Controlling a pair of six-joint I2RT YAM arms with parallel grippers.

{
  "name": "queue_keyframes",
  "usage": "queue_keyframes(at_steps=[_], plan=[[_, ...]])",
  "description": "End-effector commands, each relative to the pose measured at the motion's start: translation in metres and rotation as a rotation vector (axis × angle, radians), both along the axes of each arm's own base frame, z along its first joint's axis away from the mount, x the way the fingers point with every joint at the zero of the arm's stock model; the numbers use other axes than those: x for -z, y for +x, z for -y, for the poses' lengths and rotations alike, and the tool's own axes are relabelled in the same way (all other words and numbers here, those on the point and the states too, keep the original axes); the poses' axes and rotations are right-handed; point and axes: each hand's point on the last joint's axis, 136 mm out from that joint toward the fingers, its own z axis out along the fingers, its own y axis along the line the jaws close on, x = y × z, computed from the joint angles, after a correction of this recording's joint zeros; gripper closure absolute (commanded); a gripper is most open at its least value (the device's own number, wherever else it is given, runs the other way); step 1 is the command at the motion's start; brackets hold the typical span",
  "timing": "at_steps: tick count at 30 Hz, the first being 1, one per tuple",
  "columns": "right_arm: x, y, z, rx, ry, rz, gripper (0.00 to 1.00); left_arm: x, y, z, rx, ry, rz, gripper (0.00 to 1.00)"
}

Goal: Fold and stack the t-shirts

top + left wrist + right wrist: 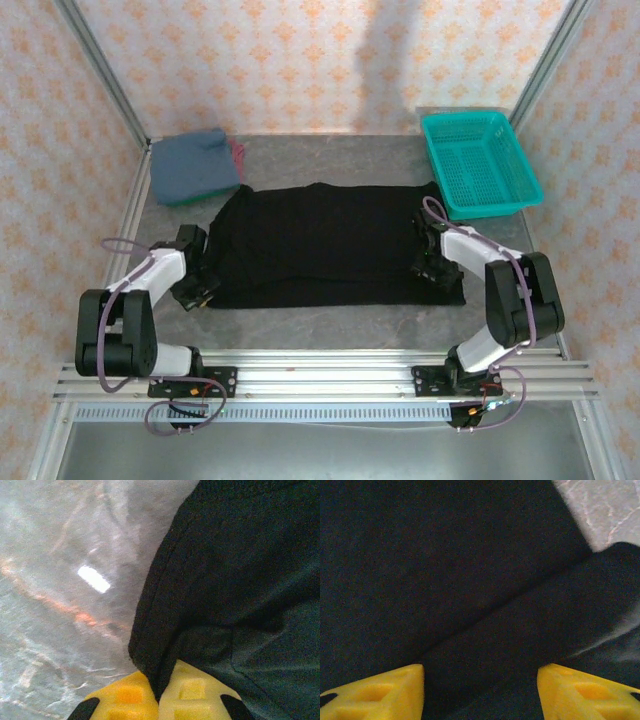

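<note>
A black shirt (pixel 330 240) lies spread flat across the middle of the tabletop (pixel 330 325). The left gripper (pixel 157 692) is pinched tight on its left edge. The right gripper (pixel 480 680) stands open over its right side. A folded blue shirt (pixel 190 165) sits back left.

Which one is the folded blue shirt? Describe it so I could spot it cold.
On the table, go to the far left corner, just beyond the big black t-shirt spread out mid-table. The slate-blue t-shirt lies there, bundled on top of other cloth. It is the only blue piece, with a sliver of pinkish-red cloth showing at its right edge.
</note>
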Motion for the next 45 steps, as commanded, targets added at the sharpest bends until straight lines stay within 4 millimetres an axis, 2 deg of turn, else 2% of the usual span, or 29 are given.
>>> queue_keyframes(at_steps=[1,4,7,9,11,13,16,20,25,29,38,41,45], plan=[[-0.009,-0.003,0.016,0.007,-0.06,-0.003,0.34,-0.001,-0.029,-0.022,-0.072,0.102,-0.082,0.99],[-0.026,0.007,-0.001,-0.051,0.038,0.06,0.26,-0.018,-0.022,-0.018,-0.088,0.08,-0.014,0.9],[-0.057,0.014,-0.025,-0.137,0.174,0.18,0.21,-0.053,-0.009,-0.01,-0.078,0.061,0.087,0.58],[-0.08,0.014,-0.039,-0.201,0.251,0.249,0.16,-0.078,0.0,0.004,-0.055,0.024,0.174,0.48],[-0.101,0.009,-0.05,-0.257,0.313,0.296,0.15,-0.096,0.005,0.021,-0.034,-0.031,0.229,0.42],[-0.117,0.001,-0.058,-0.304,0.356,0.322,0.03,-0.106,0.003,0.035,-0.008,-0.064,0.231,0.35],[-0.129,-0.009,-0.062,-0.337,0.387,0.324,0.01,-0.104,0.01,0.059,0.012,-0.16,0.26,0.33],[-0.125,-0.014,-0.065,-0.343,0.406,0.319,0.01,-0.071,0.021,0.096,-0.007,-0.29,0.235,0.36],[-0.123,-0.011,-0.078,-0.345,0.477,0.329,0.01,-0.043,0.044,0.114,-0.054,-0.327,0.264,0.47],[-0.121,-0.012,-0.08,-0.345,0.49,0.322,0.01,-0.034,0.055,0.115,-0.064,-0.31,0.262,0.56],[-0.114,-0.017,-0.077,-0.321,0.482,0.314,0.01,-0.015,0.054,0.111,-0.082,-0.28,0.221,0.68],[-0.114,-0.016,-0.078,-0.316,0.486,0.319,0.01,-0.015,0.062,0.114,-0.089,-0.294,0.246,0.72],[-0.11,-0.017,-0.078,-0.308,0.487,0.312,0.01,-0.018,0.069,0.117,-0.081,-0.3,0.244,0.86]])
